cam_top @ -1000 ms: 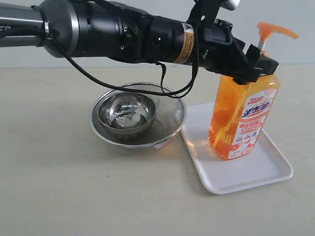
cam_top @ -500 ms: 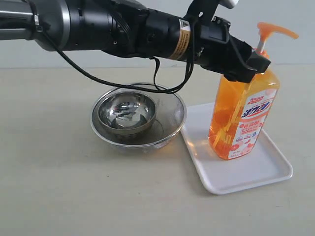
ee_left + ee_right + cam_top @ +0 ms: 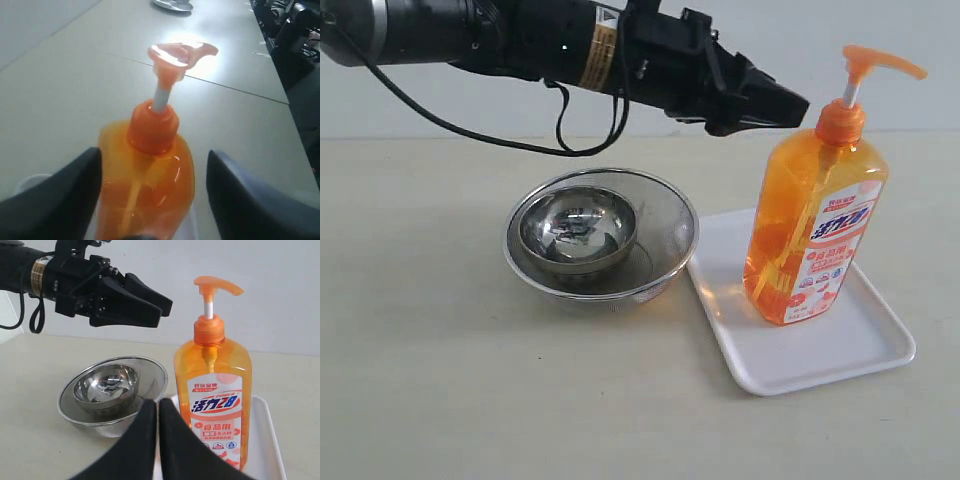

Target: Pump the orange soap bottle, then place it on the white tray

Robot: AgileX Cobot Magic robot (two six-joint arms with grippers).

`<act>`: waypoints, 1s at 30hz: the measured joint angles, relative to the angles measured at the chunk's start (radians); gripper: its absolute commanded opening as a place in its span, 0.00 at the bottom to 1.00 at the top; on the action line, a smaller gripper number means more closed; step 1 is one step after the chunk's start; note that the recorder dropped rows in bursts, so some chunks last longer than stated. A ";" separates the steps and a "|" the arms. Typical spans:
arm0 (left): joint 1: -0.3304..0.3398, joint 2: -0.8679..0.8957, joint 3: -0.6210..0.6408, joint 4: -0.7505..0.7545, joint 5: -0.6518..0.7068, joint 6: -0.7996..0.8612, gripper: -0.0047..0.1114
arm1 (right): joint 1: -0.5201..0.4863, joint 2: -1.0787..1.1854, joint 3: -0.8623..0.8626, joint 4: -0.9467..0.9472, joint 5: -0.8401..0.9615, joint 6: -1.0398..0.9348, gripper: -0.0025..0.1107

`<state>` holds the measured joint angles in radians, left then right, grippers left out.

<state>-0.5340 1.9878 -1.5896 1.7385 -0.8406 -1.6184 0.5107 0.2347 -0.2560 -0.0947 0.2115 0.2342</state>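
Note:
The orange soap bottle (image 3: 810,230) stands upright on the white tray (image 3: 865,350), its pump head (image 3: 880,62) raised. My left gripper (image 3: 788,105) hangs in the air to the left of the bottle's neck, apart from it and open. In the left wrist view the bottle (image 3: 150,190) lies ahead of the spread fingers (image 3: 75,185), which touch nothing. My right gripper (image 3: 157,402) is shut and empty, high in front of the bottle (image 3: 215,390) and the tray (image 3: 265,440).
A small steel bowl (image 3: 578,228) sits inside a wider steel mesh bowl (image 3: 670,245), just left of the tray. Bare beige tabletop (image 3: 440,380) lies to the left and in front.
My left gripper has come off the bottle's neck and drawn back to the left and slightly up. The bottle stays upright on the tray.

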 measured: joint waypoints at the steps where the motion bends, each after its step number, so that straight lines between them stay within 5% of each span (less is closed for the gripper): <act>1: 0.014 0.000 0.000 0.002 -0.016 0.000 0.53 | 0.000 0.000 0.000 0.000 0.000 0.000 0.02; 14: 0.071 0.000 0.000 -0.052 -0.051 0.077 0.53 | 0.000 0.000 0.000 0.000 0.000 -0.010 0.02; 30: -0.013 0.071 -0.004 -0.104 -0.008 0.121 0.53 | 0.000 0.000 0.000 0.000 -0.008 -0.017 0.02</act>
<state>-0.5471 2.0585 -1.5939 1.6341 -0.8481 -1.4976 0.5107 0.2347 -0.2560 -0.0947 0.2033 0.2175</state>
